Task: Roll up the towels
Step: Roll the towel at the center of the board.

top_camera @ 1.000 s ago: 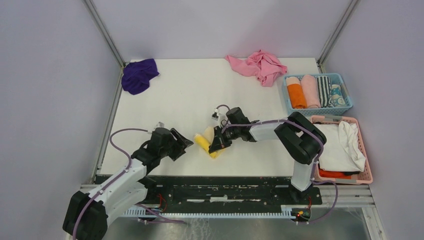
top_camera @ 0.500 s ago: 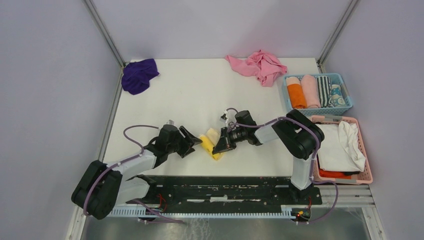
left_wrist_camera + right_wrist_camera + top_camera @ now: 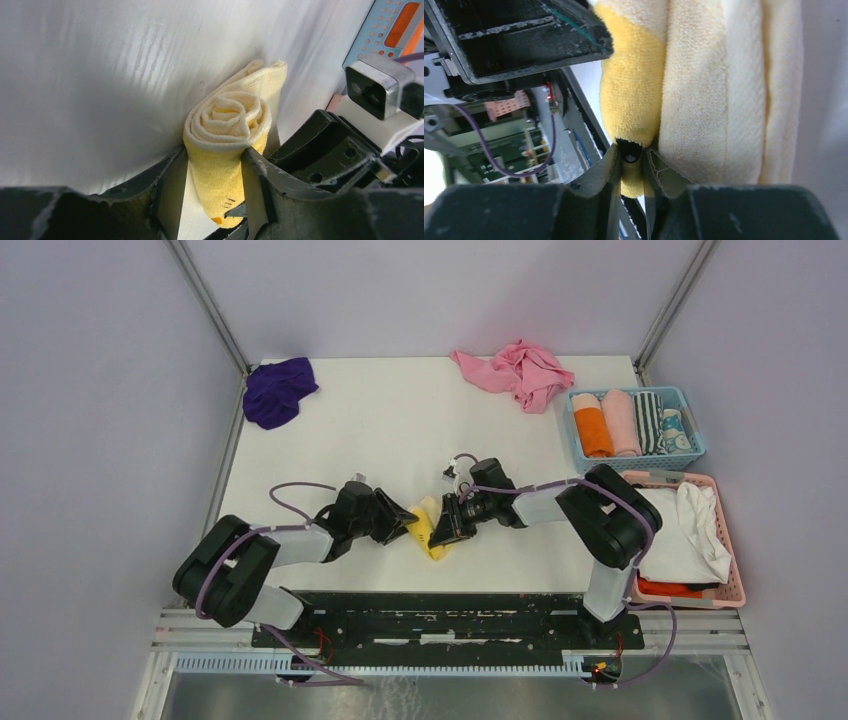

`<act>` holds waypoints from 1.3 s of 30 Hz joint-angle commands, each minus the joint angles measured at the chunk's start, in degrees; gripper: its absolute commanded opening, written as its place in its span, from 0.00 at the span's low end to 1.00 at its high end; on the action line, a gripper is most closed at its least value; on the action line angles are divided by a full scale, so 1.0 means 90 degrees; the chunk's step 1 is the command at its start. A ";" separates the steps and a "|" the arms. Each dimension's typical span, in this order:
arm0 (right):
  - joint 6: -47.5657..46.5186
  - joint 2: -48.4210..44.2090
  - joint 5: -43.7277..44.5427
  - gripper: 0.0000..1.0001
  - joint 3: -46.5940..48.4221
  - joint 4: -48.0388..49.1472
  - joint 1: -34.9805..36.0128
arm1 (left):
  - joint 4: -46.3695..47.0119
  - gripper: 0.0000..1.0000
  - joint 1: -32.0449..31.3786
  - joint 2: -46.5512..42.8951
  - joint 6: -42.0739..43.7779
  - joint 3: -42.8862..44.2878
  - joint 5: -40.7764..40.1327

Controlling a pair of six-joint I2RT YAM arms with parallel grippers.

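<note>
left wrist view: left tool clasped the yellow towel roll end-on, long axis toward the right tool, grip there unclear.

The left arm and right arm lie low, reaching to the yellow towel. The left gripper hugs it from the left. The right gripper pinches its right side.

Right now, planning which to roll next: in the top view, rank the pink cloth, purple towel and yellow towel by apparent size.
1. pink cloth
2. purple towel
3. yellow towel, rolled and partly hidden
</note>
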 commanded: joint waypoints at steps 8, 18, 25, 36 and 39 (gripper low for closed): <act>-0.2121 -0.2262 0.4308 0.38 0.0693 -0.4133 0.0998 | -0.0883 0.43 -0.0082 0.0672 -0.0239 -0.0160 -0.0640; -0.3596 -0.2376 0.7611 0.60 0.1664 -0.4566 0.3234 | -0.1136 0.43 -0.0100 0.0690 -0.0254 -0.0096 -0.0687; -0.4428 -0.0813 0.9118 0.60 0.2398 -0.4567 0.4178 | -0.1191 0.43 -0.0110 0.0656 -0.0266 -0.0099 -0.0639; -0.4721 -0.0081 0.9884 0.60 0.2384 -0.4549 0.4210 | -0.1279 0.43 -0.0110 0.0814 -0.0104 -0.0010 -0.0601; -0.4922 -0.0202 0.9749 0.60 0.2324 -0.4428 0.4210 | -0.1268 0.43 -0.0110 0.0926 -0.0037 0.0032 -0.0535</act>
